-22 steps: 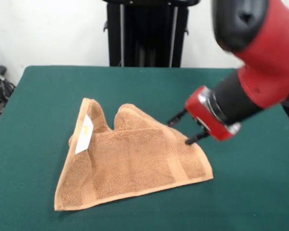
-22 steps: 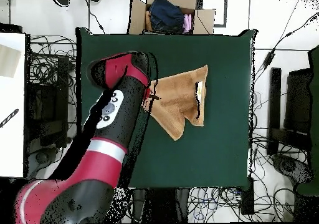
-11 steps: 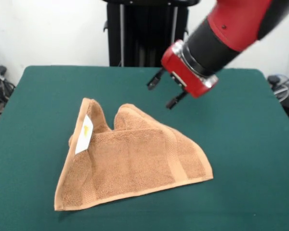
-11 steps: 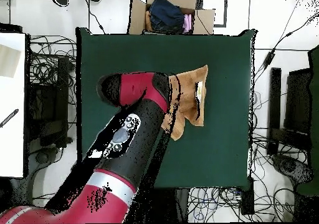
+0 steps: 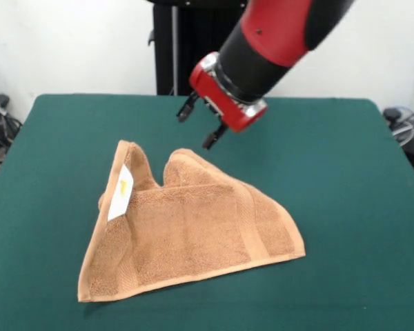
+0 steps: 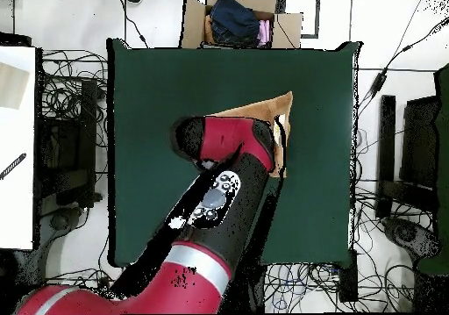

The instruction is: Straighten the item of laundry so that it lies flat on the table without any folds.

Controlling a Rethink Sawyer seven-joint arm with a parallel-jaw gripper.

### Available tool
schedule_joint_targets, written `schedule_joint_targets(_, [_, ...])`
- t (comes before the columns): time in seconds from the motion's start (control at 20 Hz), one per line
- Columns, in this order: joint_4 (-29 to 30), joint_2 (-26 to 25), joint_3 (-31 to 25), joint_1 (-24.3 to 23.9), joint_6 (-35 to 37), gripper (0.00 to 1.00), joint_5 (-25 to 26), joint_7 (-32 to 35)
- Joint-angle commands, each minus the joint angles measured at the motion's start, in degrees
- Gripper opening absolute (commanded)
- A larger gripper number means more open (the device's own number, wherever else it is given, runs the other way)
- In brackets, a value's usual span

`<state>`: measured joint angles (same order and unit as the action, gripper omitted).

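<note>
From above, you see the big red and black robot arm (image 6: 219,206) cover most of the orange-tan terry towel (image 6: 282,118); only its upper and right edges show. The gripper is hidden under the arm there. The arm's top is cut off in the front view.

The orange-tan terry towel (image 5: 193,241) lies rumpled on the dark green table (image 5: 345,172), folded over itself into a rough triangle with its long straight edge toward the near side. Its far side bunches up into two raised humps, and the left edge stands partly upright, showing a small white label (image 5: 121,193) on its inner face. A woven border band (image 5: 252,231) runs across the right part, and from above only the towel's upper and right edges (image 6: 282,123) show.
</note>
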<state>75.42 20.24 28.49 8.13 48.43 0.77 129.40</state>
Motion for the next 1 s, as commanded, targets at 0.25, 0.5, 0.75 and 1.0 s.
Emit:
schedule_joint_targets(0.25, [10.54,2.45,-14.57,-7.52,-5.89,1.00,6.23,-12.51])
schedule_joint_targets(0.5, [9.61,1.64,-16.09,-8.06,-4.77,1.00,7.98,-11.28])
schedule_joint_targets(0.75, [8.84,0.88,-16.89,-8.19,-5.10,1.00,10.29,-9.77])
schedule_joint_targets(1.0, [8.20,0.34,-17.60,-8.31,-5.29,1.00,12.09,-8.36])
